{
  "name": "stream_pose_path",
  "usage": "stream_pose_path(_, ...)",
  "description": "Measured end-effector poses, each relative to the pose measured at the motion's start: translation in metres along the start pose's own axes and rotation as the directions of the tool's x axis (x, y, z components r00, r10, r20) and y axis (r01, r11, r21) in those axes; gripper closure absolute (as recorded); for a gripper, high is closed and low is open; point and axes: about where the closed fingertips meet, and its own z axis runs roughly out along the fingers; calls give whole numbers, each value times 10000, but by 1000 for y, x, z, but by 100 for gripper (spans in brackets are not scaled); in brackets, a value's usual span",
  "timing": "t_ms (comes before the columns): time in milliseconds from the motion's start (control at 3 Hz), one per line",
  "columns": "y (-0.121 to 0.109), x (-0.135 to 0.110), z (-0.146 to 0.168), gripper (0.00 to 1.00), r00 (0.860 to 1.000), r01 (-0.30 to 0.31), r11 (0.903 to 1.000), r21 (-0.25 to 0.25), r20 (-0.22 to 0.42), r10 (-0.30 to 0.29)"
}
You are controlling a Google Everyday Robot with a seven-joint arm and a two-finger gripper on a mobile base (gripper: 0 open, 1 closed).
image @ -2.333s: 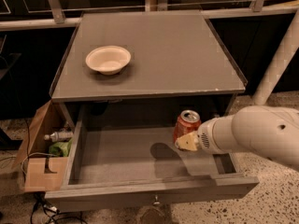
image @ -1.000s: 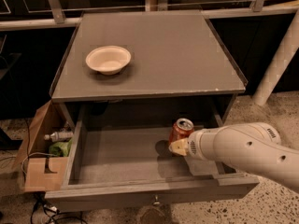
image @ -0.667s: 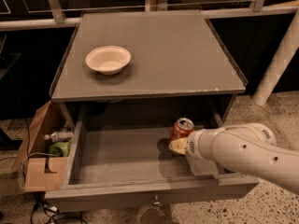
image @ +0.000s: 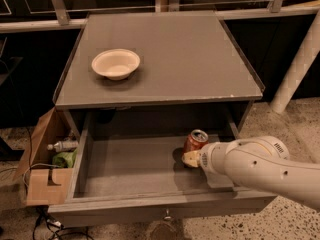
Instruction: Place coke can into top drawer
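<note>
**Can lowered into drawer**

Since the first frame, the hand (image: pixel 192 158) and the can (image: pixel 196 140) have come down and a little to the left, from above the drawer's right side to low inside it. Over the last second they have hardly shifted. The bowl has not moved.

The can stands about upright at the right of the open drawer (image: pixel 130 166), right of frame centre, with its silver top and tab showing. The hand pinches it low down, one pale tip pressed on the front of its lower part. The can's base is hidden behind that tip, so I cannot tell whether it touches the drawer's floor.

The white arm (image: pixel 260 166) reaches in from the lower right of the frame, crossing the drawer's right front corner. The rest of the drawer's grey floor is bare.

On the surface (image: pixel 190 54) above, the white bowl (image: pixel 115 64) sits in the upper left of the frame, well apart from the can. A cardboard box (image: pixel 42 186) stands on the floor at the left edge, just beside the drawer, with a bottle (image: pixel 62 145) lying in it.
</note>
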Motion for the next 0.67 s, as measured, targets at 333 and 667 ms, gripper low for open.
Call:
stream_pose_path(333, -2, 4, 6, 100, 9998, -172, 9999, -8, 75, 172)
stream_pose_path(667, -2, 14, 10, 100, 9986, -519, 9986, -56, 122, 520)
